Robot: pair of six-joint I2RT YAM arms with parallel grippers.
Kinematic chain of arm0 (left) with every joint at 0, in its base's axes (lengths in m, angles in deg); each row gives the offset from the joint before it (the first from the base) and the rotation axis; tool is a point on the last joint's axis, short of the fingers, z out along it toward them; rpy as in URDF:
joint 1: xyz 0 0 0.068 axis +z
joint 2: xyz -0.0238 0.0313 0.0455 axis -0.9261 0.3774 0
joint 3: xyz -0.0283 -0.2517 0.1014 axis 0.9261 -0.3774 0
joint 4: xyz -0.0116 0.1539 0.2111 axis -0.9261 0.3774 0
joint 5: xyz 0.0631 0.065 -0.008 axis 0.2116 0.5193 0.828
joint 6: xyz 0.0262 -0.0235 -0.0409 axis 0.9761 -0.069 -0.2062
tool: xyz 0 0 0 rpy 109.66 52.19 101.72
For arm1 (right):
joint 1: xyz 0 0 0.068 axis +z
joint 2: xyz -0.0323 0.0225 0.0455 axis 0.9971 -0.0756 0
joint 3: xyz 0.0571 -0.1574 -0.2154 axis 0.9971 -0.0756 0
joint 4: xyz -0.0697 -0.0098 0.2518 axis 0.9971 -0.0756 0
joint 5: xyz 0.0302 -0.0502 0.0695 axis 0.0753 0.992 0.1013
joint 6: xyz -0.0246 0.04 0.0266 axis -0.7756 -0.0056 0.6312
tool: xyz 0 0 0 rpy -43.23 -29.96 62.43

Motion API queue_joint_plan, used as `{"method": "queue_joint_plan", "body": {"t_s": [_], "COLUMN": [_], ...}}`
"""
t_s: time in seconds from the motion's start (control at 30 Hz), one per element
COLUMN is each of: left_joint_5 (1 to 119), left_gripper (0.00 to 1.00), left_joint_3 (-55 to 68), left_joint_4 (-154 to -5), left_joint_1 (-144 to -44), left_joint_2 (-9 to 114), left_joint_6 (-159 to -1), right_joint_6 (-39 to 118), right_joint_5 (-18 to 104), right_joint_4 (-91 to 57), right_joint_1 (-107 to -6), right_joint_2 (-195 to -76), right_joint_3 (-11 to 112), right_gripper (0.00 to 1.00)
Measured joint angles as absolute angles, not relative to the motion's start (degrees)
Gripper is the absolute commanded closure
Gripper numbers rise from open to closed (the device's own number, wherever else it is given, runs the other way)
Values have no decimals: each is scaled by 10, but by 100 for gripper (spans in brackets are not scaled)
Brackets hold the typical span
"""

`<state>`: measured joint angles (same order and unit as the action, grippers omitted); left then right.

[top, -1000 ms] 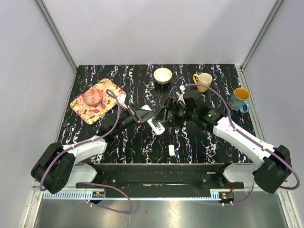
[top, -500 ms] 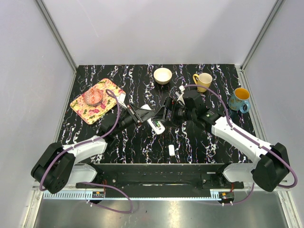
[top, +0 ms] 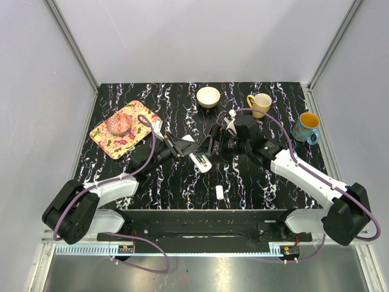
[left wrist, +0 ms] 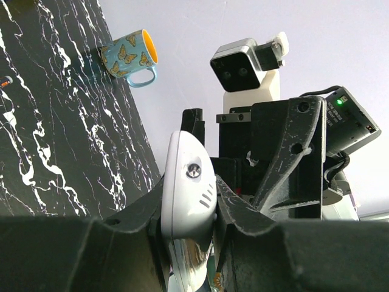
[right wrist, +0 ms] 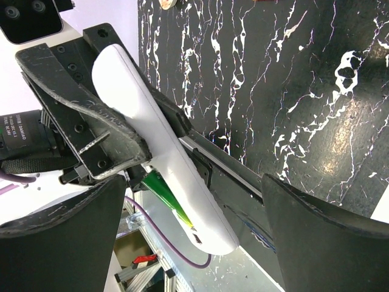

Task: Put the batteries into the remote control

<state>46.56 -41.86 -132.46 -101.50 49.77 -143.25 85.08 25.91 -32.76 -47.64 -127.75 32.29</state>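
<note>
My left gripper [left wrist: 189, 188] is shut on the white remote control [left wrist: 185, 182] and holds it off the table, one end clamped between the jaws. In the top view the remote [top: 200, 161] juts right from the left gripper [top: 179, 148]. A green battery [right wrist: 164, 191] lies in the remote's open underside [right wrist: 158, 140]. My right gripper [right wrist: 191, 182] stands wide open, its fingers either side of the remote's free end without touching it. It sits just right of the remote in the top view [top: 211, 145].
A small white lozenge-shaped piece [top: 219, 192] lies near the front edge. At the back stand a cream bowl [top: 208, 96] and a yellow mug [top: 260, 103], with a blue butterfly mug [top: 306, 126] at the right. A floral tray [top: 104, 139] sits at the left.
The right gripper has edged slightly left toward the remote. The left gripper keeps the remote still.
</note>
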Motion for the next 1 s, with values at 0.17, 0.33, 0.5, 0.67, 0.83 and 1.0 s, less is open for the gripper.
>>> {"method": "queue_joint_plan", "body": {"t_s": [0.17,0.33,0.5,0.67,0.83,1.0], "left_joint_5": [466,466,466,466,466,466], "left_gripper": [100,100,100,100,100,100], "left_joint_3": [-419,-419,-419,-419,-419,-419], "left_joint_4": [-1325,-1332,-1339,-1343,-1343,-1343], "left_joint_1": [-1015,-1015,-1015,-1015,-1015,-1015], "left_joint_2": [503,503,503,503,503,503], "left_joint_6": [-1436,-1438,-1439,-1440,-1441,-1443], "right_joint_6": [851,851,851,855,859,860], "right_joint_5": [260,260,261,259,257,254], "right_joint_4": [-328,-328,-328,-325,-322,-318], "right_joint_1": [-477,-484,-492,-495,-495,-496], "right_joint_2": [-1276,-1276,-1276,-1276,-1276,-1276], "right_joint_3": [323,323,323,323,320,318], "right_gripper": [2,3,3,4,5,5]}}
